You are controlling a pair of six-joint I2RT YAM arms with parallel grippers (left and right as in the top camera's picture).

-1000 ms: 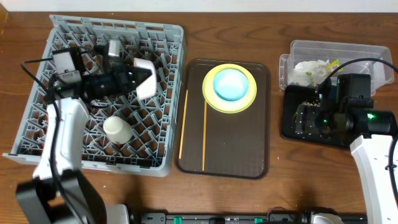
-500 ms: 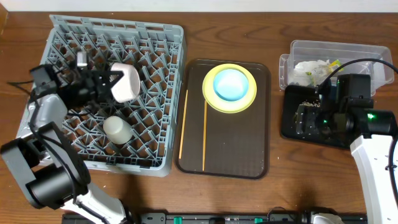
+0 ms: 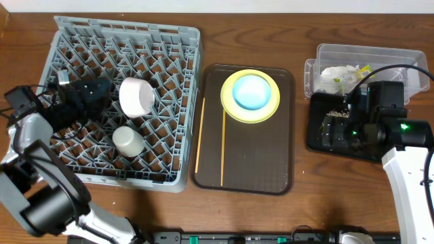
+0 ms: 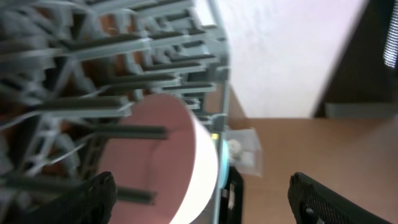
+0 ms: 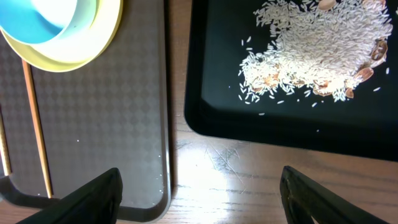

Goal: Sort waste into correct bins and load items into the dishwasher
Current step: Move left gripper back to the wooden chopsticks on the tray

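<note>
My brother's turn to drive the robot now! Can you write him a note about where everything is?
Left gripper open, by the pinkish bowl tipped in the dish rack.
Right gripper open, empty, near the black tray.
Done: bowl and white cup racked; crumbs in black tray; napkin in clear tub.
Left: yellow plate, blue bowl, chopsticks, all on the brown tray.

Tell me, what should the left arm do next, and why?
Probably lift the left gripper up and away. Its jaws stand open, and the white-pinkish bowl sits tilted among the pegs of the dish rack, so that load looks done. The light blue bowl waits on the yellow plate.
</note>
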